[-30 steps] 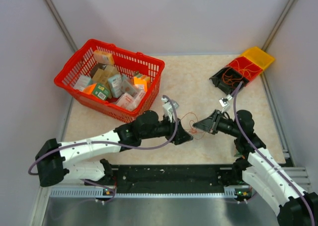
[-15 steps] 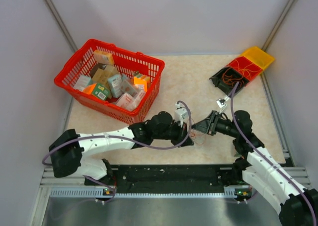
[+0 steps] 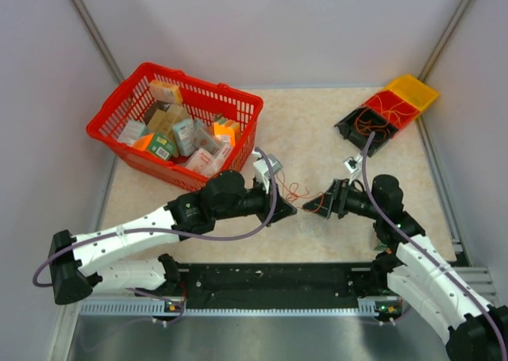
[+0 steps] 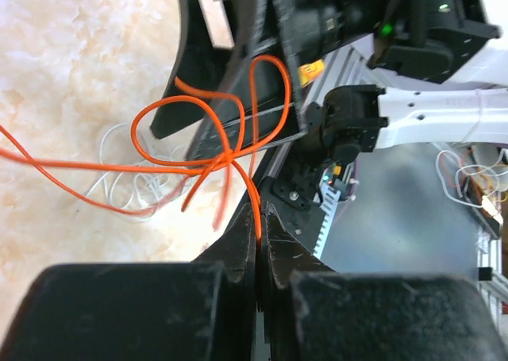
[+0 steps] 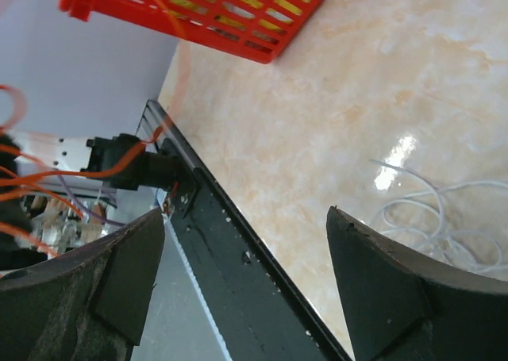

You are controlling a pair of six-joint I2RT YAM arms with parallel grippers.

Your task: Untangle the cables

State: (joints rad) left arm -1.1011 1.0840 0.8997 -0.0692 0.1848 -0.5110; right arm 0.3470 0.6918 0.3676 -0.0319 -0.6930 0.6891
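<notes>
Left gripper (image 4: 260,218) pinched shut on the orange wire (image 4: 214,167), lifting it off the table (image 4: 63,59), probably to pull its knot clear of the whitish loops (image 4: 127,188) lying below; right gripper (image 5: 246,218) jaws wide apart, nothing between them.

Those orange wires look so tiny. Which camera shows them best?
The left wrist view: the orange wires fill it, loops crossing at a knot, one strand pinched in the shut left gripper. The top view shows only a small, distant squiggle. The right wrist view shows blurred strands at its left edge.
</notes>
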